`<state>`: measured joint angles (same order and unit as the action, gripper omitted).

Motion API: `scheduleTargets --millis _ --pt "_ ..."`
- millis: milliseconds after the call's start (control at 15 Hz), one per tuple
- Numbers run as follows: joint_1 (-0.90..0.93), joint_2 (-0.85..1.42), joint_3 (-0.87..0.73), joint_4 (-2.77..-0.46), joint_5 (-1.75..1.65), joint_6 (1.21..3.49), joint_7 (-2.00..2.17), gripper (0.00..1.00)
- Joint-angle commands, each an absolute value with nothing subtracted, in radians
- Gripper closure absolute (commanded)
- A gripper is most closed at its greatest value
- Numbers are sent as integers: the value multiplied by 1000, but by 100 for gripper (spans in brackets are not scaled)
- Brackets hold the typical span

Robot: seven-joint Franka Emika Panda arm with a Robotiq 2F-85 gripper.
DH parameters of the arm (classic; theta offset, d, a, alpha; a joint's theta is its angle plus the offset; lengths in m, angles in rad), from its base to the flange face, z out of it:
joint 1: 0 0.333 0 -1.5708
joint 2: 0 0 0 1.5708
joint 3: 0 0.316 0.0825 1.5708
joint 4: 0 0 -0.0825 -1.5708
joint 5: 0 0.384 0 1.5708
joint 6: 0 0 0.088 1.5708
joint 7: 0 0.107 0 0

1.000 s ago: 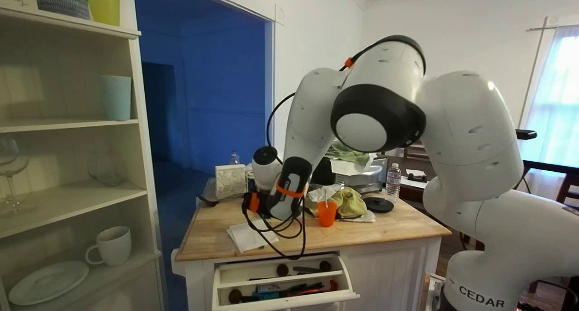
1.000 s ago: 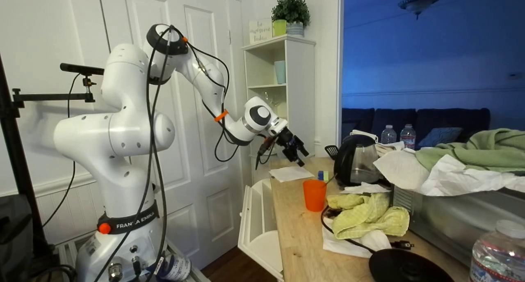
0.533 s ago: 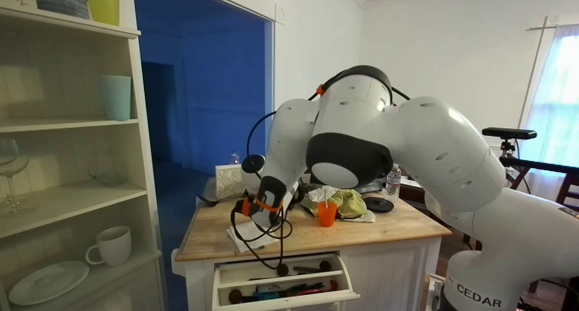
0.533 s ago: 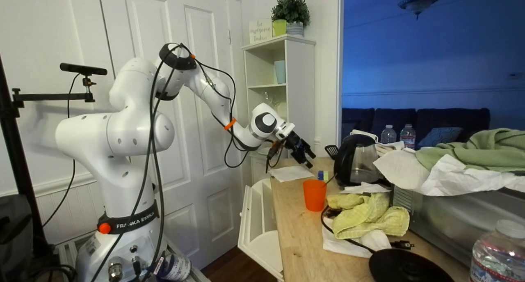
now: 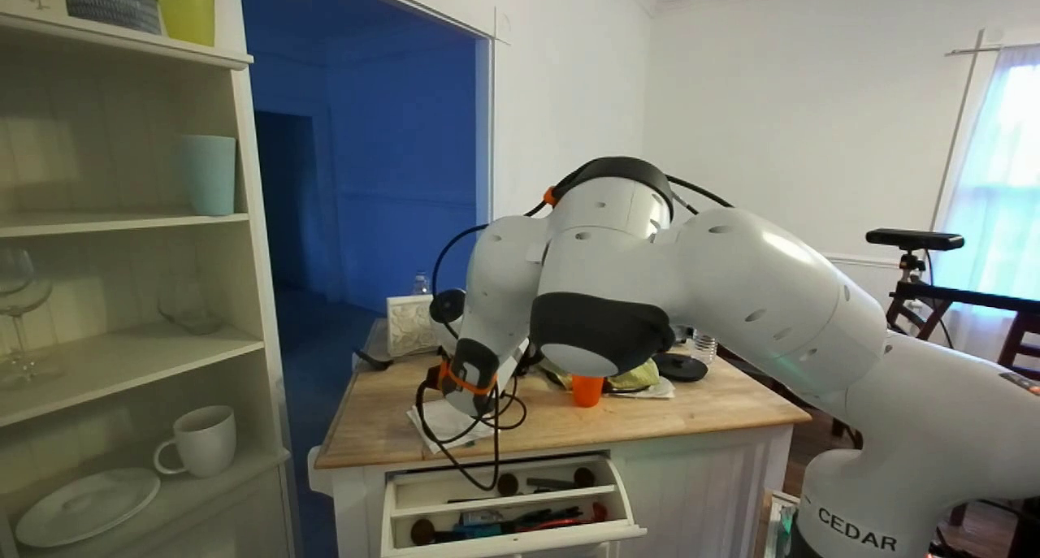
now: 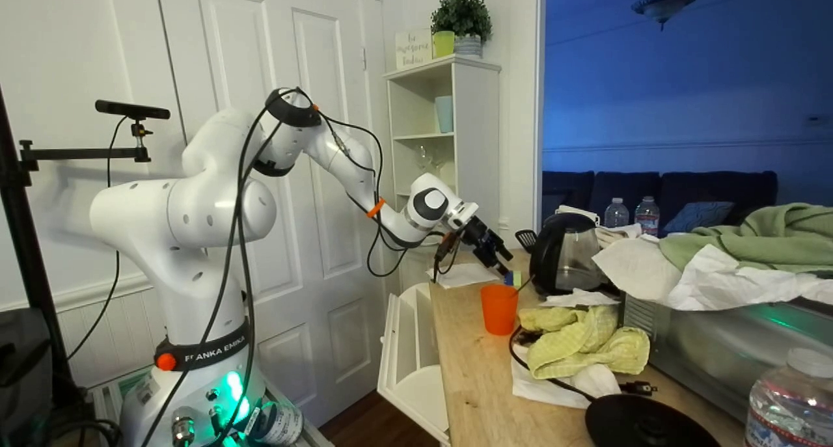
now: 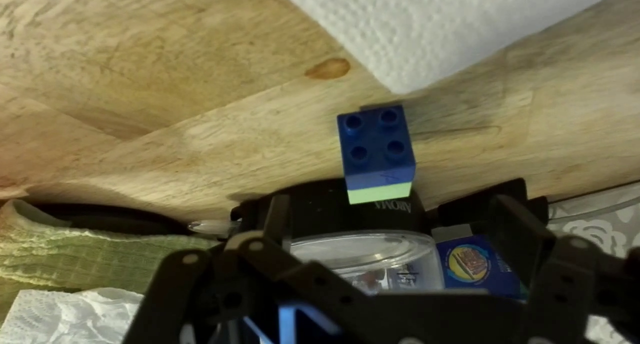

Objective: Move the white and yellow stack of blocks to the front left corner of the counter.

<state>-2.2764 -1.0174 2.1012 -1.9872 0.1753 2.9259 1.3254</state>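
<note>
A small stack of a blue block and a pale yellow-green block point(image 7: 377, 148) lies on its side on the light wooden counter point(image 7: 175, 68). No white block shows. In an exterior view the stack point(image 6: 516, 278) lies behind the orange cup, before the kettle; the arm hides it in an exterior view of the counter's front point(image 5: 691, 412). My gripper point(image 7: 395, 214) is open and empty, its fingers spread wider than the stack. In an exterior view the gripper point(image 6: 506, 262) points down at a slant, its fingertips just above and beside the stack. Whether they touch it I cannot tell.
An orange cup point(image 6: 499, 310) stands close to the stack. A black kettle point(image 6: 566, 258) is behind it. A white paper napkin point(image 7: 440, 23) lies beside it. A yellow-green cloth point(image 6: 586, 343) and a silver oven point(image 6: 696, 343) are further along. The counter's drawer point(image 5: 504, 493) hangs open.
The arm has lowered and reached further over the counter, bringing the open gripper down to the stack. A green light now shows at the robot's base. The stack has not moved.
</note>
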Motion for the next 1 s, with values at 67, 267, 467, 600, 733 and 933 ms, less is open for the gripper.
scheduleTargets --millis 67,267,467,600,733,933 --pt "-2297 -1085 2104 -1925 250 2884 1278 0" --pt "-2293 -1094 2103 -1915 264 2849 1266 0" --pt "-2301 -1089 2113 -1905 274 2819 1239 0" --pt "-2310 -1085 2124 -1899 286 2819 1218 0" --pt "-2319 -1080 2137 -1893 299 2823 1198 0" --pt "-2332 -1082 2151 -1882 324 2835 1179 26"
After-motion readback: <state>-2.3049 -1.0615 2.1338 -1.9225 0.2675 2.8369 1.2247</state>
